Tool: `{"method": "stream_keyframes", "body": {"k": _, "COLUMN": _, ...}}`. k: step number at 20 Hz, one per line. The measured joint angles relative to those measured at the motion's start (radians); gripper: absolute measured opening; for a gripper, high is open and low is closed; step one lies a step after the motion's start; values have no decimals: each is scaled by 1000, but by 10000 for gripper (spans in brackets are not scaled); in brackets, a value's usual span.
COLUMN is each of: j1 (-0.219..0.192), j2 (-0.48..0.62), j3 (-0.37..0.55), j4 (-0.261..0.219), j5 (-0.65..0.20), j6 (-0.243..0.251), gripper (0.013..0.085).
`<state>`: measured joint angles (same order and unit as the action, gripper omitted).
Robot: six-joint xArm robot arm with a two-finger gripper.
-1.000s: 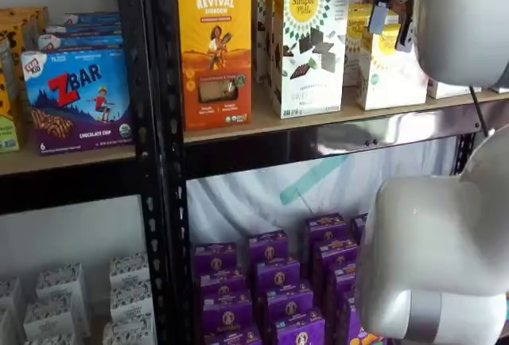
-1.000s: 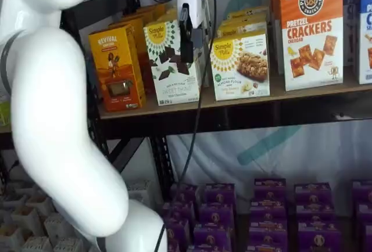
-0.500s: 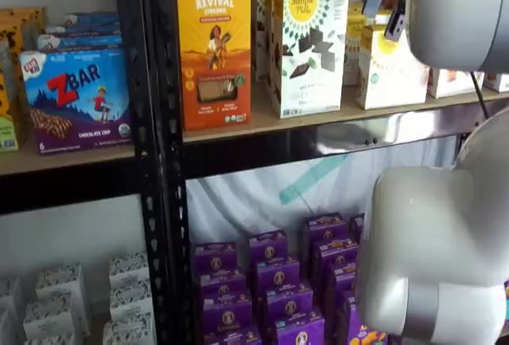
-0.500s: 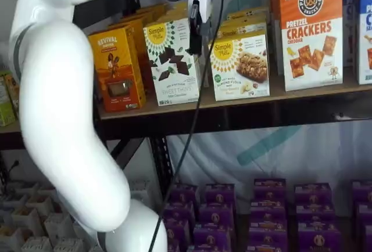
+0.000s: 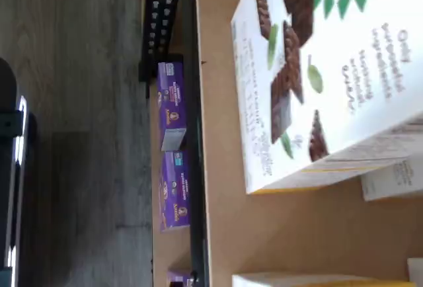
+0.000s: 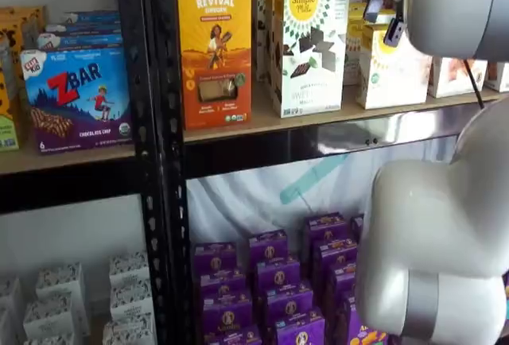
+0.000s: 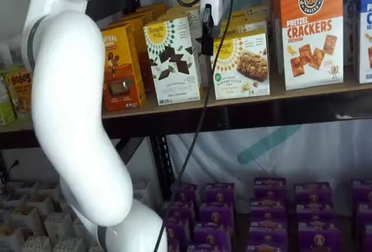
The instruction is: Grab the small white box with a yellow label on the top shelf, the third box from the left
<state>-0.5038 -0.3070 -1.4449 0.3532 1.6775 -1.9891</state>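
Now the gripper (image 7: 207,28) is seen shifted rightward along the top shelf (image 7: 244,98), nearer the small white box (image 7: 241,66); its finger spacing cannot be told.

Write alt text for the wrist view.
A tall white box printed with dark chocolate pieces and green leaves fills much of the tan top shelf. Past the shelf's front rail, purple boxes sit on the lower level above grey flooring.

Top shelf (image 7: 302,92) – matt tan board; rail – black glossy metal.
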Motion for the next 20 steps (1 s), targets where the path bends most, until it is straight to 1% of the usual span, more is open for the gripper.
{"method": "stream_keyframes", "body": {"k": 3, "j1": -1, "j2": 21, "j3": -12, "j4": 2, "j5": -13, "j6": -4, "gripper": 850}}
{"method": "stream_keyframes", "body": {"k": 5, "j1": 5, "j2": 27, "j3": -13, "j4": -11, "j5": -26, "j6": -5, "gripper": 850}}
{"method": "stream_keyframes", "body": {"k": 8, "j1": 24, "j2": 38, "j3": -14, "j4": -55, "j5": -43, "j6": -2, "gripper": 850}}
{"method": "stream_keyframes", "body": {"k": 12, "j1": 35, "j2": 70, "j3": -49, "j4": -87, "j5": -6, "j6": 6, "gripper": 850}}
{"method": "stream_keyframes", "body": {"k": 15, "j1": 58, "j2": 101, "j3": -88, "j4": -149, "j5": 35, "j6": 17, "gripper": 850}}
{"method": "stream_keyframes", "body": {"k": 20, "j1": 76, "j2": 112, "j3": -95, "j4": -192, "j5": 32, "j6": 25, "gripper": 850}}
